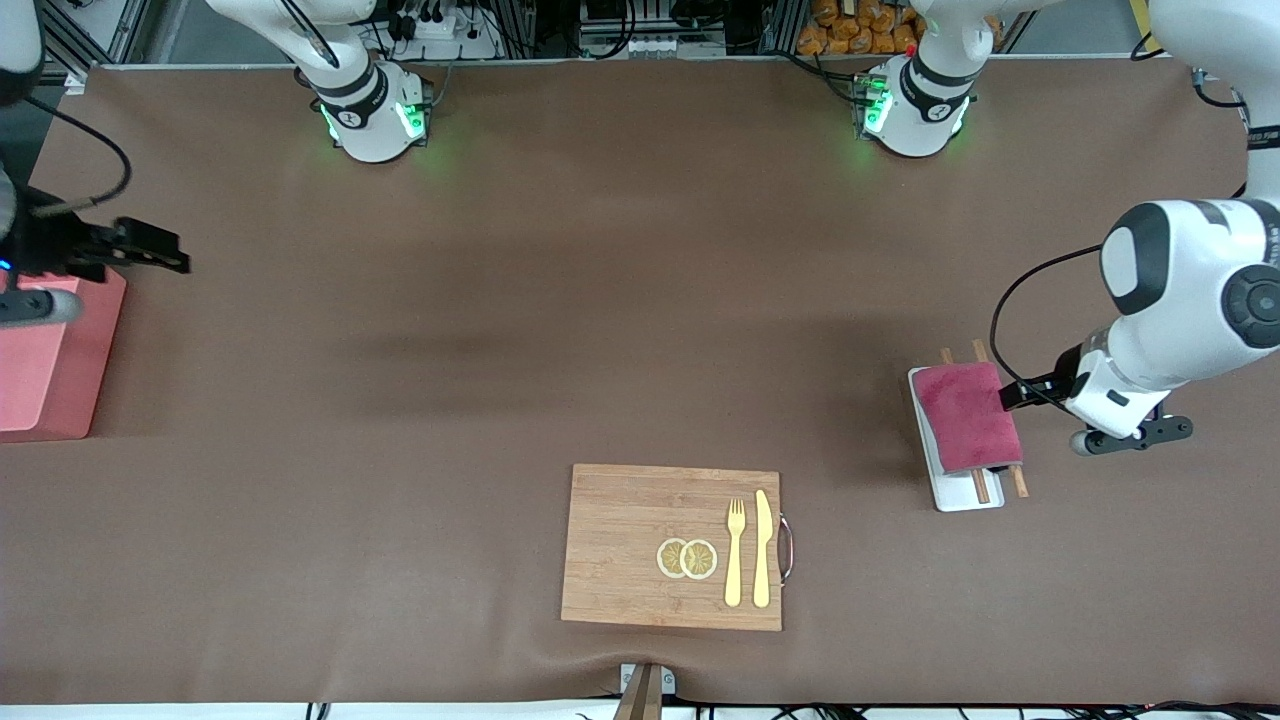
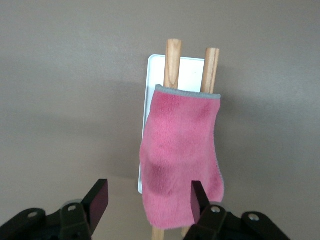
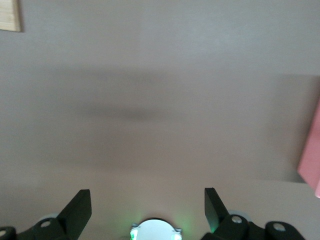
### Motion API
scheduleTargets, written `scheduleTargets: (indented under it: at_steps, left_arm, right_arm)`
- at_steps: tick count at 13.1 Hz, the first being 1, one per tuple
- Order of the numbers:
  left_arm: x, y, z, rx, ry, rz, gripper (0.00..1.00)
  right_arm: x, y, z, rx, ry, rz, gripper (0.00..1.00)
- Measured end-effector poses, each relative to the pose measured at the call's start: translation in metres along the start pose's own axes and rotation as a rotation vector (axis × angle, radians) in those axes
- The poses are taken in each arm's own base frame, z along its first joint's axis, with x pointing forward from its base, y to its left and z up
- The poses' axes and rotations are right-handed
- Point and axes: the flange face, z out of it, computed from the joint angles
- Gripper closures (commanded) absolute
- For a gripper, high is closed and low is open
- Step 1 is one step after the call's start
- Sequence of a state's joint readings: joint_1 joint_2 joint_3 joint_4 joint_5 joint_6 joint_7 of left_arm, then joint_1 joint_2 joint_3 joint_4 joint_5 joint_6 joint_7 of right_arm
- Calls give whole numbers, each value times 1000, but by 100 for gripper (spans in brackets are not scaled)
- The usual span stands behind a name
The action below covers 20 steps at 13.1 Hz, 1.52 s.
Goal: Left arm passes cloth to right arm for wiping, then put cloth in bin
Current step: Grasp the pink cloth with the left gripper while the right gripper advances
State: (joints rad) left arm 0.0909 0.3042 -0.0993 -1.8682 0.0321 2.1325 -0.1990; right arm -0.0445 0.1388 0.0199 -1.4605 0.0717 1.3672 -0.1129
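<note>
The dark pink cloth (image 1: pixel 965 415) lies draped over two wooden sticks (image 1: pixel 980 487) on a white tray (image 1: pixel 960 497) toward the left arm's end of the table. My left gripper (image 1: pixel 1012 395) is well above the cloth. In the left wrist view the left gripper (image 2: pixel 148 199) is open, with the cloth (image 2: pixel 182 150) reaching part way between its fingers (image 2: pixel 199 197). The right arm is moving; my right gripper (image 1: pixel 150 247) hangs over the salmon-pink bin (image 1: pixel 50 370). In the right wrist view the right gripper (image 3: pixel 146 209) is open and empty, above bare table, with the bin (image 3: pixel 311 160) at the frame's edge.
A wooden cutting board (image 1: pixel 620 545) lies near the front camera, mid-table, carrying a fork (image 1: pixel 735 550), a knife (image 1: pixel 762 545) and two lemon slices (image 1: pixel 687 558). A corner of the cutting board (image 3: pixel 9 15) shows in the right wrist view. Brown mat covers the table.
</note>
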Motion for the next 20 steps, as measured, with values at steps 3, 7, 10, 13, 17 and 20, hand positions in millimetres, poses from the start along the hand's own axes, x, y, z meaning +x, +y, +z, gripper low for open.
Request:
scheduleTargets:
  at_steps: [3,7,10,13,17,20]
  left_arm:
    - [3,0,19,-3,-2,-2,35]
    - [5,0,33,-5,-8,-3,47]
    - [6,0,34,-6,-6,-4,54]
    - [6,0,36,-6,-6,-4,58]
    - [7,0,37,-7,-4,-5,61]
    - [9,1,37,-10,9,-4,70]
  right_arm:
    - [24,-2,33,85,-56,1,0]
    - [48,-9,65,164,-97,31,0]
    - [50,-26,68,174,-104,28,0]
    - [52,-46,72,174,-115,9,0]
    - [59,-78,87,196,-145,-20,0]
    - [64,-83,93,211,-151,-4,0]
